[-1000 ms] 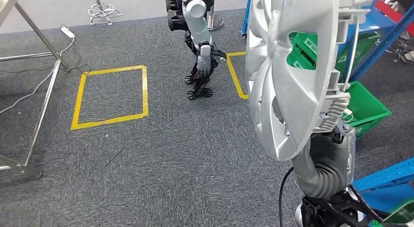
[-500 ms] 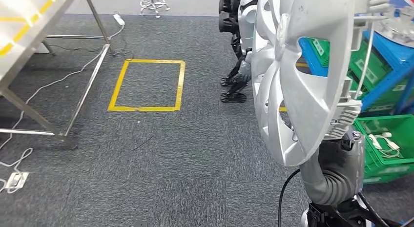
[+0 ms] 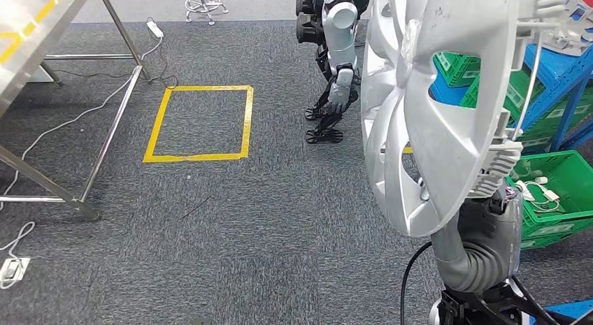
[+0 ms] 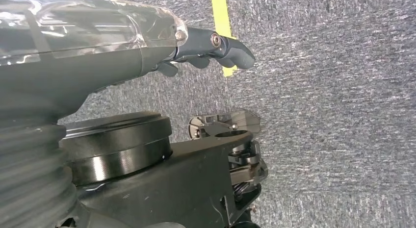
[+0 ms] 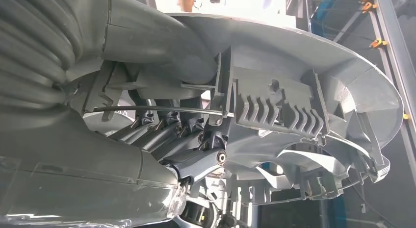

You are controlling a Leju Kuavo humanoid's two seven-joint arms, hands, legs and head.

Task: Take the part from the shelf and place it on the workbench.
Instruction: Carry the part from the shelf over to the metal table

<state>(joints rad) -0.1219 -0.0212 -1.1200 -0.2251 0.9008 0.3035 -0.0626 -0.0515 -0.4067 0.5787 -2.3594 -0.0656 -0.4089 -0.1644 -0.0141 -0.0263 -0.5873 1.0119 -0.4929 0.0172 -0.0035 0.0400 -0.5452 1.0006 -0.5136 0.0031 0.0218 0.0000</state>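
Swinging a little further since half a second ago, the robot's view has carried the yellow taped rectangle (image 3: 198,123) slightly toward 9 o'clock, while a second robot (image 3: 334,59) now stands clear of the wheel cover (image 3: 433,108) at about 12 o'clock on the grey carpet (image 3: 266,227); the wheel cover, silver and spoked, is held upright on edge at 3 o'clock, lifted off the floor, its lower rim clamped by the right hand (image 5: 196,135), whose dark fingers (image 5: 162,127) curl into the ribbed back of the rim in the right wrist view; behind it, blue shelving (image 3: 559,80) carries green crates (image 3: 458,66), and another green crate (image 3: 552,192) with white parts sits on the floor at 4 o'clock; the metal workbench (image 3: 42,31) shows a corner and legs at 10 o'clock, well apart from the cover; the left hand (image 4: 216,46) hangs over the carpet holding nothing, fingers loosely bent
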